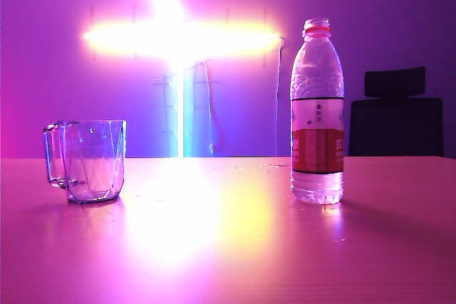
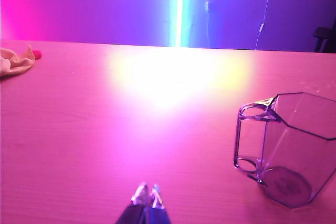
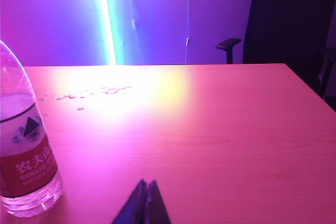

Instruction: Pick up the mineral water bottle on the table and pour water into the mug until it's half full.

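Note:
The mineral water bottle (image 1: pixel 317 112) stands upright on the table (image 1: pixel 228 247) at the right, uncapped, with a red neck ring and a white-and-red label; it also shows in the right wrist view (image 3: pixel 23 145). The clear faceted mug (image 1: pixel 89 160) stands at the left with its handle turned left, and looks empty in the left wrist view (image 2: pixel 289 148). Neither gripper appears in the exterior view. My left gripper (image 2: pixel 148 192) is shut, low over bare table, apart from the mug. My right gripper (image 3: pixel 147 184) is shut, apart from the bottle.
A crumpled cloth (image 2: pixel 16 60) lies far back on the table in the left wrist view. Water droplets (image 3: pixel 94 93) are scattered on the tabletop beyond the bottle. A dark office chair (image 1: pixel 395 115) stands behind the table's right end. Bright light strips glare on the back wall.

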Available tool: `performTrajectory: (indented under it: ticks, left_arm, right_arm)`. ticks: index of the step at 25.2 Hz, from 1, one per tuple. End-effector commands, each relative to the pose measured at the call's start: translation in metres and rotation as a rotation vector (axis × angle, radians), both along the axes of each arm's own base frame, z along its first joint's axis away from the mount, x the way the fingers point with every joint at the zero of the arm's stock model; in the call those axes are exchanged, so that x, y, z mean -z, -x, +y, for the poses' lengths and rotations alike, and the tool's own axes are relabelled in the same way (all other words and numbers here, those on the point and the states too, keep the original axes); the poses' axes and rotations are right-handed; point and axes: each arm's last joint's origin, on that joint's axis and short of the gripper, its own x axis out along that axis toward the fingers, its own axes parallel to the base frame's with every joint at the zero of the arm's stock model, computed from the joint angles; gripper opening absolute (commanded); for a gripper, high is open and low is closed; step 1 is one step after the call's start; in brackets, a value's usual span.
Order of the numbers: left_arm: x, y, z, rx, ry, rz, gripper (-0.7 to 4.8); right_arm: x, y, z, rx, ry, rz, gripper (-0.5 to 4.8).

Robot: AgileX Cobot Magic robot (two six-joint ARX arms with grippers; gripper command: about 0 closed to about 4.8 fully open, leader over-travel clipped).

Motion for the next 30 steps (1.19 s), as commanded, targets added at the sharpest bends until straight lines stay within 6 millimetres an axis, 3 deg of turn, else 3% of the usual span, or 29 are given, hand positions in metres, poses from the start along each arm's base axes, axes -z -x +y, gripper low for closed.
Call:
performTrajectory:
  ticks: [1, 9, 13, 17, 19, 24, 28, 30]
  left_arm:
    - [-0.002, 0.0, 0.0, 0.002, -0.004, -0.01, -0.02]
    - [-0.002, 0.0, 0.0, 0.003, -0.004, -0.01, -0.02]
    - [-0.001, 0.0, -0.006, 0.039, -0.004, -0.004, -0.02]
    - [0.006, -0.003, -0.025, 0.226, -0.017, 0.089, -0.02]
    - [0.01, 0.001, -0.039, 0.37, -0.031, 0.131, -0.02]
    - [0.011, 0.008, -0.055, 0.534, -0.045, 0.138, -0.02]
    - [0.011, 0.009, -0.055, 0.539, -0.046, 0.137, -0.02]
    - [0.011, 0.009, -0.055, 0.54, -0.046, 0.137, -0.02]
  right_arm:
    - [0.0, 0.0, 0.0, 0.001, 0.003, -0.015, -0.01]
    - [-0.001, 0.0, 0.0, -0.012, -0.007, -0.017, -0.01]
    - [-0.005, 0.0, 0.003, -0.127, -0.128, -0.048, -0.01]
    - [-0.019, 0.003, 0.005, -0.22, -0.326, -0.13, 0.01]
    - [-0.034, 0.008, 0.007, -0.286, -0.315, -0.159, 0.14]
    - [-0.071, 0.012, 0.007, -0.292, -0.236, -0.176, 1.98]
    - [-0.082, -0.002, 0.009, -0.346, -0.155, -0.121, 4.69]
    - [-0.079, -0.014, 0.011, -0.399, -0.109, -0.084, 4.79]
